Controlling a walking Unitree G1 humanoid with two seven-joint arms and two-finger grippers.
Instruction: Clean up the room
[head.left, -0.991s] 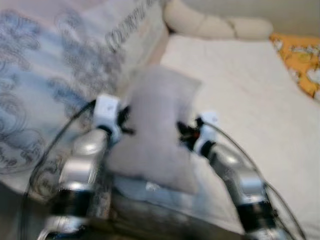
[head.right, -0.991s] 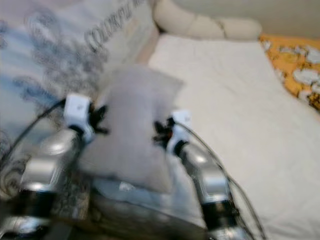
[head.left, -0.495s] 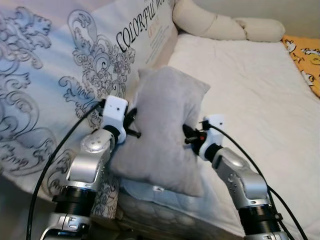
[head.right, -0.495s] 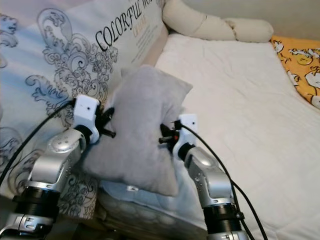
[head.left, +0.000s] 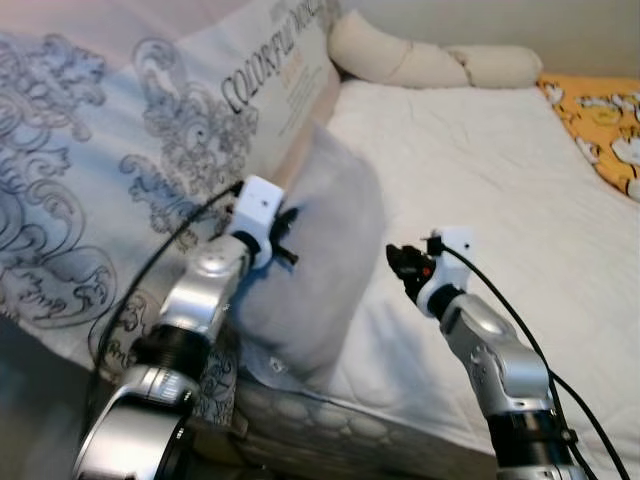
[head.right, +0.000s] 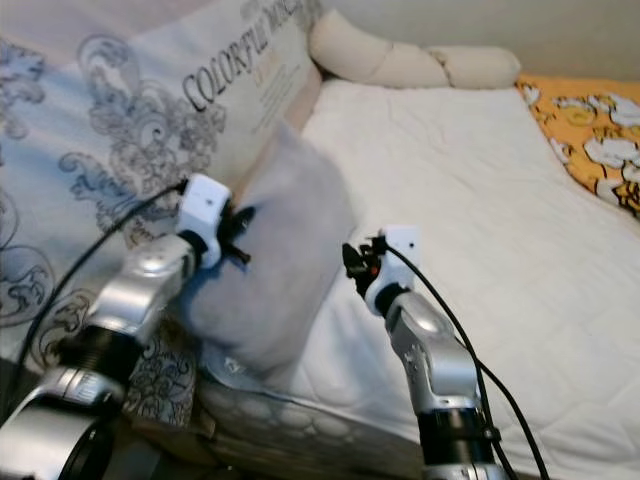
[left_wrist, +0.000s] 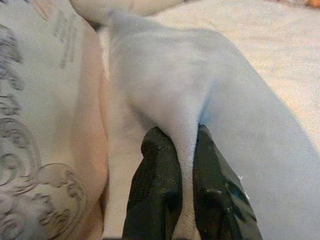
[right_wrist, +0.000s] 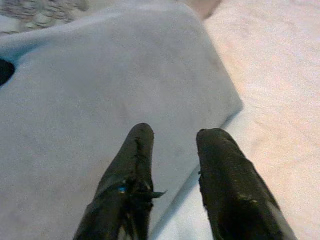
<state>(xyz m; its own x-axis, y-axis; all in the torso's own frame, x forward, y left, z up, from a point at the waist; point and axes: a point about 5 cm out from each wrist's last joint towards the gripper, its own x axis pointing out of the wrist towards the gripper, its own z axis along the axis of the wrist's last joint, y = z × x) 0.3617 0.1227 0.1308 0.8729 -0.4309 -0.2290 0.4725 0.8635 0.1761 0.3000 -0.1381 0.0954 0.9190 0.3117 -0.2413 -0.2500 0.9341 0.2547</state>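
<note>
The grey pillow (head.left: 318, 262) stood on edge at the near left side of the white mattress (head.left: 500, 190), leaning toward the large patterned cushion (head.left: 120, 170) printed with scrollwork and the word "COLORFUL", which rose just beside it on the side away from the open bed. The left gripper (left_wrist: 182, 165) was pinching a ridge of the grey pillow's fabric: in the left wrist view its two black fingers (left_wrist: 155, 185) were pressed together with a fold of the cloth squeezed between them. In the head views that gripper's white wrist block sat against the pillow's face on the patterned-cushion side, about halfway up. The right gripper (right_wrist: 172, 150) hovered on the opposite side of the pillow, over the mattress; its fingers (right_wrist: 225, 180) were spread apart with nothing between them, pointing at the pillow's lower corner where it met the sheet. In the head views there was hardly any mattress showing between that gripper and the pillow's edge. Well beyond the pillow, at the far end of the mattress, lay a long cream bolster (head.left: 430, 62), and an orange printed cloth (head.left: 600, 115) covered the far right corner. Beneath the pillow's lower end, the quilted edge of the mattress (head.left: 330, 415) showed.
</note>
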